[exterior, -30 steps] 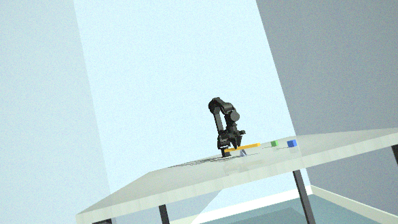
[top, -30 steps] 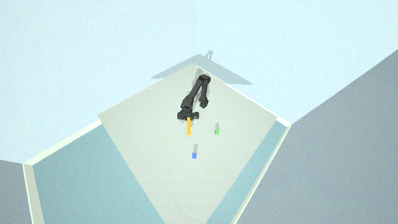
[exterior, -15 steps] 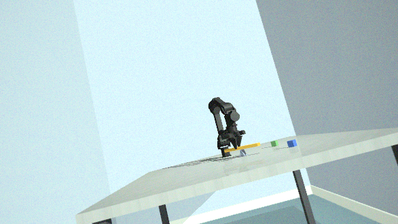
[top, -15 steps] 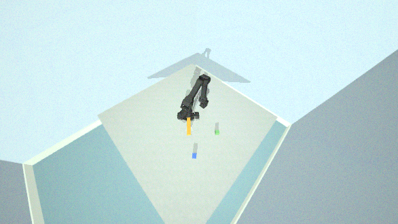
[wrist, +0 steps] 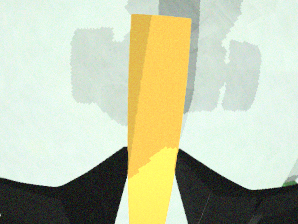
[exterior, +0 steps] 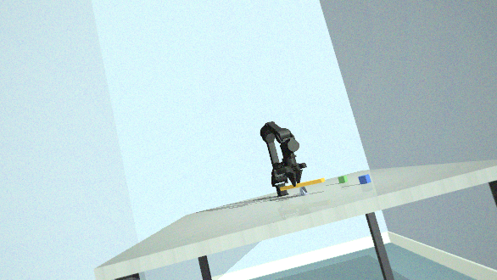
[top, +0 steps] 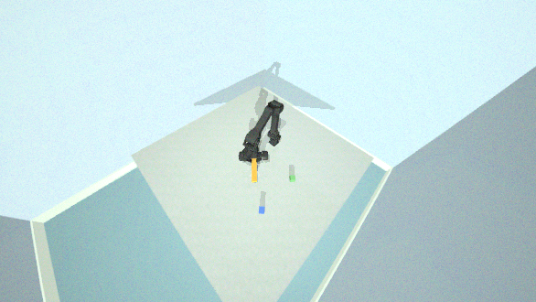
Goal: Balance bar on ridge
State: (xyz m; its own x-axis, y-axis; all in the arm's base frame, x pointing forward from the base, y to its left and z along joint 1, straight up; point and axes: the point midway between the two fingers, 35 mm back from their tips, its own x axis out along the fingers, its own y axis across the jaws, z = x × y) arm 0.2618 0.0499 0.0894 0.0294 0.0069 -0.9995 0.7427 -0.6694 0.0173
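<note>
The orange-yellow bar (top: 254, 171) (exterior: 313, 182) (wrist: 160, 90) is held off the table and looks roughly parallel to its top. My gripper (exterior: 295, 184) (wrist: 151, 153) is shut on the bar, with a finger against each side in the wrist view. In the top view the fingers are hidden by the arm. The small grey-blue ridge (exterior: 303, 192) stands on the table under the bar, just beyond my fingers in the exterior view. Its top is at or very near the bar's underside; I cannot tell whether they touch. The ridge is hidden in the top view.
A green cube (top: 292, 178) (exterior: 343, 179) (wrist: 290, 183) stands on the table (top: 201, 183) (exterior: 237, 221), to the right of the bar in the top view. A blue cube (top: 262, 210) (exterior: 365, 179) stands beyond the bar's far end.
</note>
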